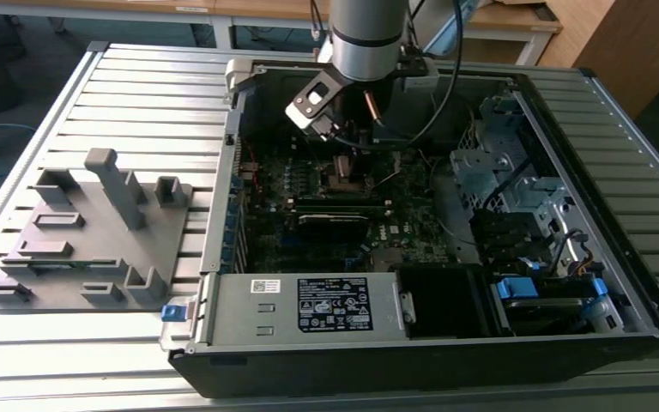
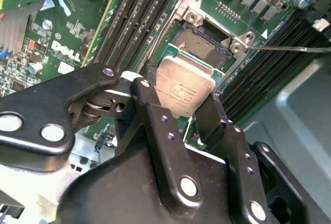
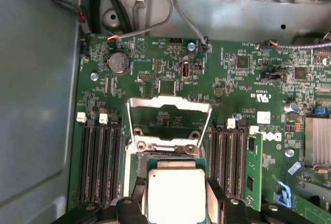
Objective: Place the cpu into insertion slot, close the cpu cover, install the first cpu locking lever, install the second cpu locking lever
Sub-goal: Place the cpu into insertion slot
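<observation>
Black claw (image 2: 178, 88) pinched tight on two sides of the silvery chip (image 2: 186, 81). Held just over the near part of the dark square slot (image 2: 204, 45); touching or not, hard to tell. Past that, shiny cover (image 3: 168, 101) tipped up, open. Farther off, green board (image 3: 232, 79) with white print, white sticker (image 1: 332, 305) on a grey box (image 1: 250, 296).

We record the exterior view set high and well back, looking obliquely down on the whole computer case (image 1: 421, 373) on the slatted table (image 1: 135, 77). Both wrist views sit close above the motherboard (image 3: 232, 79). The first wrist view faces it nearly square-on; the second wrist view slants across the gripper (image 2: 179, 89). Both share the cpu (image 3: 176, 195) (image 2: 185, 87) and insertion slot (image 2: 204, 45).
</observation>
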